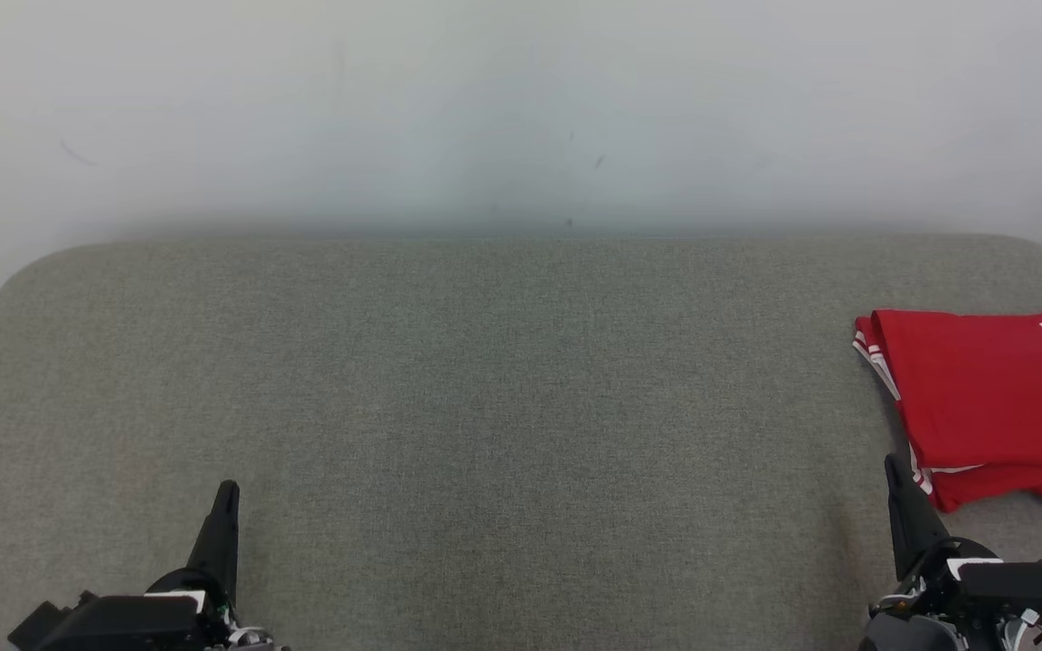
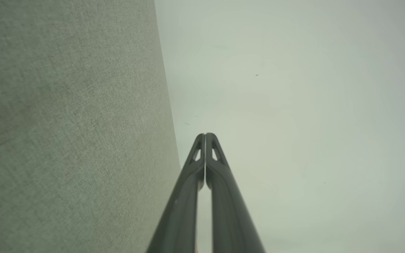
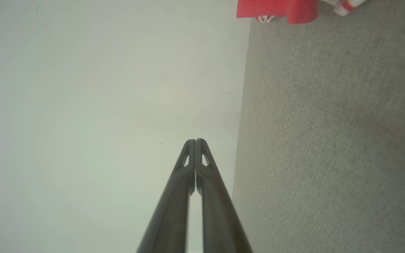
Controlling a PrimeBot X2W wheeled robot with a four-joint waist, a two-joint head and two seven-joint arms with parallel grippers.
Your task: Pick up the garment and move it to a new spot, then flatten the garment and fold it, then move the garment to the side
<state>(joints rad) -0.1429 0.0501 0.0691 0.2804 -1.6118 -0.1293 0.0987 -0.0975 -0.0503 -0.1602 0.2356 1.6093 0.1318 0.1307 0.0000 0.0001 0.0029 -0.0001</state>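
Folded red jersey (image 1: 982,398) sits at the right edge of the grey cushion (image 1: 485,407); left gripper (image 1: 228,493) and right gripper (image 1: 892,466) both clenched, empty; final step looks done, no grasp needed

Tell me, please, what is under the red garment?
The red garment lies folded on the grey upholstered surface, which shows around its visible edges. The patch directly beneath it, and anything between its layers, is covered by the cloth.
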